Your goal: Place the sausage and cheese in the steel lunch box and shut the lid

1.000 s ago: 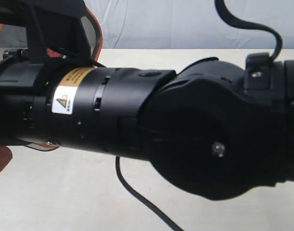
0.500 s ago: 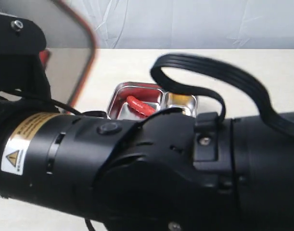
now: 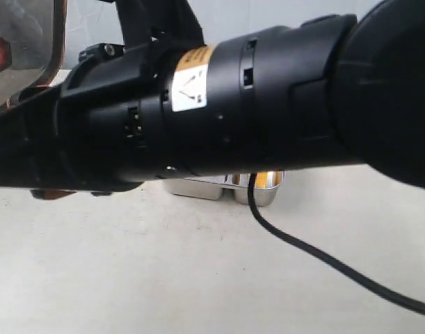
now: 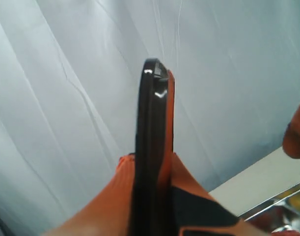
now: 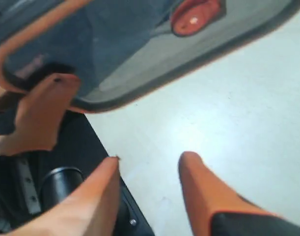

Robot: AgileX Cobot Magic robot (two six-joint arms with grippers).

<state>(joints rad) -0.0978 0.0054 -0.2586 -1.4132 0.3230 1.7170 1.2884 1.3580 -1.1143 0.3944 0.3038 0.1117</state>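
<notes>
The dark translucent lid (image 4: 150, 123) stands edge-on in the left wrist view, and my left gripper (image 4: 150, 160) is shut on its rim. In the right wrist view the lid (image 5: 115, 49) hangs above the table with its orange valve tab (image 5: 194, 14) showing. My right gripper (image 5: 149, 160) is open below it, with only bare table between its fingers. In the exterior view the lid (image 3: 24, 49) is at the upper left. Under a black arm, the steel lunch box (image 3: 205, 188) shows only its front wall. A yellow-orange patch (image 3: 266, 179), possibly the cheese, shows at its right end. The sausage is hidden.
A thick black arm (image 3: 233, 97) fills most of the exterior view, and a black cable (image 3: 323, 257) trails from it across the pale table (image 3: 129, 264). A grey cloth backdrop (image 4: 66, 73) hangs behind. A corner of the lunch box (image 4: 282, 206) shows in the left wrist view.
The black arm has swung across the exterior view and now covers the lunch box's inside, where the sausage showed half a second ago. The lid has shifted to the upper left.
</notes>
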